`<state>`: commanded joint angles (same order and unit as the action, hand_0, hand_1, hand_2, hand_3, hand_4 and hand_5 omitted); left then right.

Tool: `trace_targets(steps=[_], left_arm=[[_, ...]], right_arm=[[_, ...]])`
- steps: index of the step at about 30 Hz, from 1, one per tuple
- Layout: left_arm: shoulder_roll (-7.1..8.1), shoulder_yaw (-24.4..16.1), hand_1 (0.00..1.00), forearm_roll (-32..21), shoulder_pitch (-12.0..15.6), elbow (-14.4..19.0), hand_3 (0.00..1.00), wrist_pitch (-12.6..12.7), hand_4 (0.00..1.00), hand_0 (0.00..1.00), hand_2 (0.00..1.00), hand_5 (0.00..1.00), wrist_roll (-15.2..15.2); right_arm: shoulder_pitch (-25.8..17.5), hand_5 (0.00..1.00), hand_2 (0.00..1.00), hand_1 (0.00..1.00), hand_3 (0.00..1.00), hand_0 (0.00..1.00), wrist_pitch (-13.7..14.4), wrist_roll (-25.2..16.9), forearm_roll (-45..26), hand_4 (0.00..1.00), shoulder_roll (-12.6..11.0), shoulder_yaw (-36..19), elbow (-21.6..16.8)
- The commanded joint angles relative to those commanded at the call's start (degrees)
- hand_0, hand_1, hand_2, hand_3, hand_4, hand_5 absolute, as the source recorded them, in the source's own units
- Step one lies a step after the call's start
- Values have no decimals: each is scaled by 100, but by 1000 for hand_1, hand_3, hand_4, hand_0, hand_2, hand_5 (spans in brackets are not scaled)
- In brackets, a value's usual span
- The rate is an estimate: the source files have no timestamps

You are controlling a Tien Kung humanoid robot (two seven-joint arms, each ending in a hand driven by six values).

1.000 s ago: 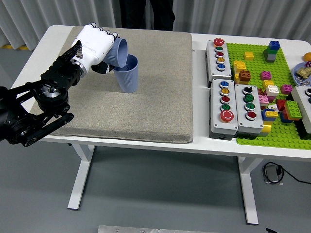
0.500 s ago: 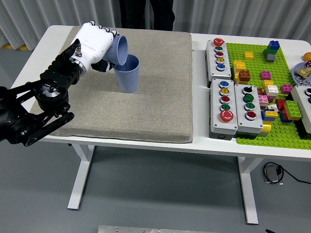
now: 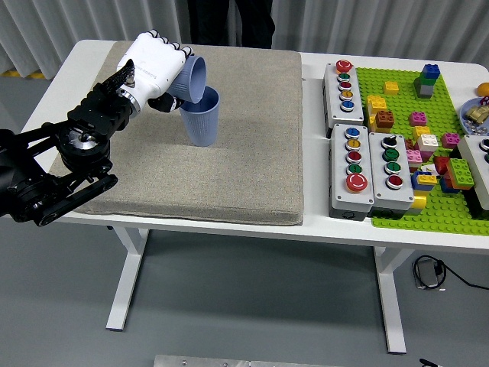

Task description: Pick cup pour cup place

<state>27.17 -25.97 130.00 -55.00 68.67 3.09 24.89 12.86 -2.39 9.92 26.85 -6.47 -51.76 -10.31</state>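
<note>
A blue ribbed cup [image 3: 202, 118] stands upright on the grey mat [image 3: 229, 168], near its centre. My left hand [image 3: 157, 69], white-shelled, is shut on a second blue cup [image 3: 191, 79]. That cup is tipped over on its side, with its mouth facing right and down over the rim of the standing cup. The two cups touch or nearly touch at the rim. My black left arm [image 3: 61, 160] comes in from the lower left. No right arm shows.
Three grey button boxes [image 3: 343, 86] [image 3: 354, 169] [image 3: 392, 170] lie right of the mat. A green baseplate [image 3: 428, 153] with several loose bricks fills the right end. A person in dark clothes [image 3: 229, 19] stands at the far side.
My left hand has shifted slightly right and up with the tipped cup. The standing cup has not moved.
</note>
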Motion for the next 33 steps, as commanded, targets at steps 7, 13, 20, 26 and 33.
trace_targets(steps=[7, 13, 20, 26, 33], left_arm=[[-1, -57, 678, 0, -14, -10, 720, 26, 440, 739, 733, 2, 8], [-1, -90, 677, 0, -11, -14, 719, 38, 438, 740, 732, 2, 19], [-9, -136, 677, 0, 16, -62, 719, 90, 436, 740, 732, 2, 28], [-20, -309, 671, 0, 92, -83, 718, 354, 438, 737, 727, 2, 52], [-100, -948, 653, 0, 225, -268, 718, 939, 446, 720, 715, 2, 106]], right_arm=[[-1, 120, 669, 653, 645, 659, 0, 1, 0, 444, -3, -5, 0], [4, 121, 668, 653, 644, 659, 1, 3, 4, 444, -3, -6, 0], [3, 120, 669, 653, 644, 659, 2, 1, -1, 444, -1, -4, 0], [-6, 120, 668, 653, 644, 659, 5, -3, 5, 444, 8, -9, 0], [-20, 121, 670, 653, 644, 659, 0, 11, 93, 443, 28, -14, 0]])
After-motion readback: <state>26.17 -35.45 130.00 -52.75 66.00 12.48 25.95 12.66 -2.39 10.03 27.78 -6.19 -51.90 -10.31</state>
